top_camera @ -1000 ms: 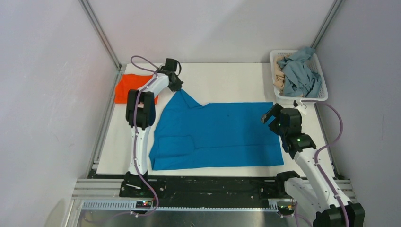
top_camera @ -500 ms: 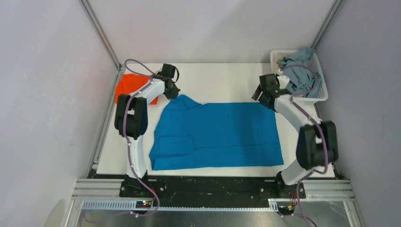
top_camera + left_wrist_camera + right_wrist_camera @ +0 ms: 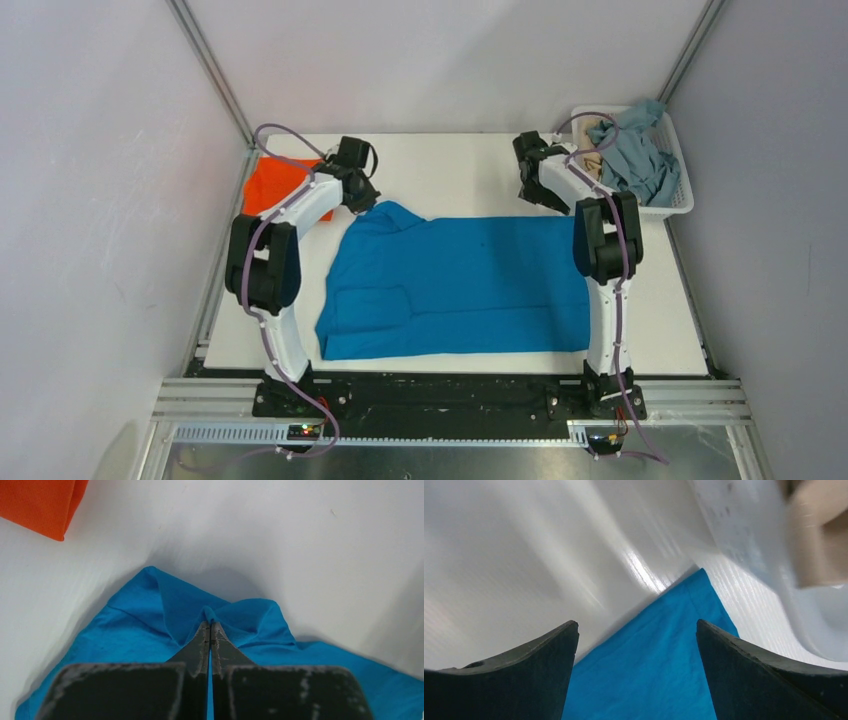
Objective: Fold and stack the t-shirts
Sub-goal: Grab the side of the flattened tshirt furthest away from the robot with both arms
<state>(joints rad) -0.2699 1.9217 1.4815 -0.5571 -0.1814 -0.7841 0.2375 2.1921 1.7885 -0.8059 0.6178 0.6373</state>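
The flat white counter [image 3: 460, 160] carries everything. Most of its middle is taken by a large bright blue t-shirt [image 3: 470, 280], spread almost flat with its long edges running left to right. A near-left part is already turned in over the body, so this looks like the garment being folded now. It lies in the centre, probably because both arms can reach its far edge from there.

At the far right corner stands a white perforated plastic basket [image 3: 683, 205] holding crumpled grey-blue garments [image 3: 632, 158] and a scrap of beige cloth. I take these for the shirts waiting their turn, kept off the working area. At the far left lies a smaller, flat-folded orange t-shirt [image 3: 272, 182], apart from the blue one. It is likely the start of the stack, set to one side so the folding space is free.

The left tool [image 3: 363, 196] sits at the blue shirt's far left corner. In the left wrist view its jaws are pressed together on a small peak of blue fabric [image 3: 210, 625], and the cloth puckers up around the pinch, so that corner is held and slightly lifted. The right tool [image 3: 540, 195] hangs over the far right corner with its jaws spread wide and nothing between them but air. The pointed blue corner shows below the gap [image 3: 636, 625], just beside the basket wall. It seems lined up to take that corner, so the far edge can be carried by both ends at once.
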